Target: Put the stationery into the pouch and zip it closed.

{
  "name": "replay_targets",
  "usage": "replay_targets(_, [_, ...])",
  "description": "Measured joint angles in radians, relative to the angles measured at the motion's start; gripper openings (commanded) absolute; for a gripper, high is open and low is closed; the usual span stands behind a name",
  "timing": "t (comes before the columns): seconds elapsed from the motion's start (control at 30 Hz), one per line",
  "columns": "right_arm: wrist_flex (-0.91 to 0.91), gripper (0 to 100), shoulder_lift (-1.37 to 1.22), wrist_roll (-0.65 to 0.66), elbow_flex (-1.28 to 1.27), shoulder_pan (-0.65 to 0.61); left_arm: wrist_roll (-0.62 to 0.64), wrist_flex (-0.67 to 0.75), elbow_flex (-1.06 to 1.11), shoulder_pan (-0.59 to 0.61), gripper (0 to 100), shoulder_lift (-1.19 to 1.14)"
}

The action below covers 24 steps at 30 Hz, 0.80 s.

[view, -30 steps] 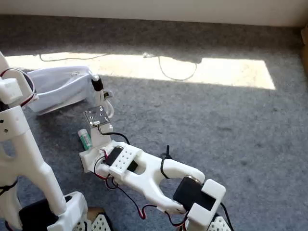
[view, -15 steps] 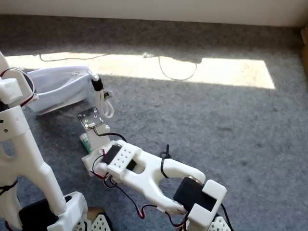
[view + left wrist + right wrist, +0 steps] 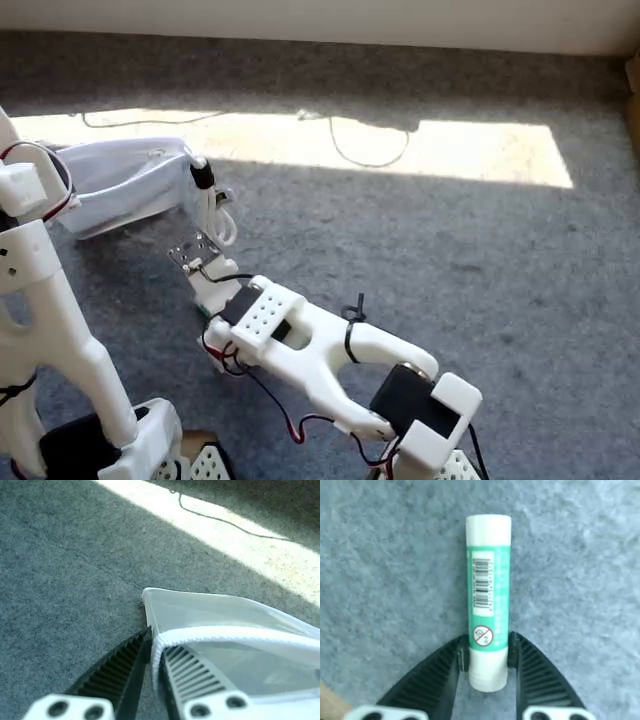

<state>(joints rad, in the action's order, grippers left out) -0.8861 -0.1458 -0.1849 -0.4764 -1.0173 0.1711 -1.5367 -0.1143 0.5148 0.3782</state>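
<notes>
In the high view the right arm [image 3: 300,345] lies over the glue stick [image 3: 488,580], its wrist covering a patch of grey carpet [image 3: 480,260] near the pouch [image 3: 120,185]. The left arm [image 3: 40,290] cuts off one end of the pouch. The right wrist view shows the right gripper [image 3: 488,647] clamped on the lower end of the green-and-white tube. Carpet lies behind the tube, and whether it rests there or is lifted cannot be told. In the left wrist view the left gripper [image 3: 150,637] pinches the pouch's white rim. The translucent body runs out of frame, and whether its mouth is open cannot be made out.
</notes>
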Motion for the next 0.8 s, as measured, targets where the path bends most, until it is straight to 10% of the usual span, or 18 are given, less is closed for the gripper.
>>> replay_targets(0.8, [-0.080,13.8,0.373,0.052,-0.181,0.094,0.000,-0.002,0.000,-0.021,1,-0.002])
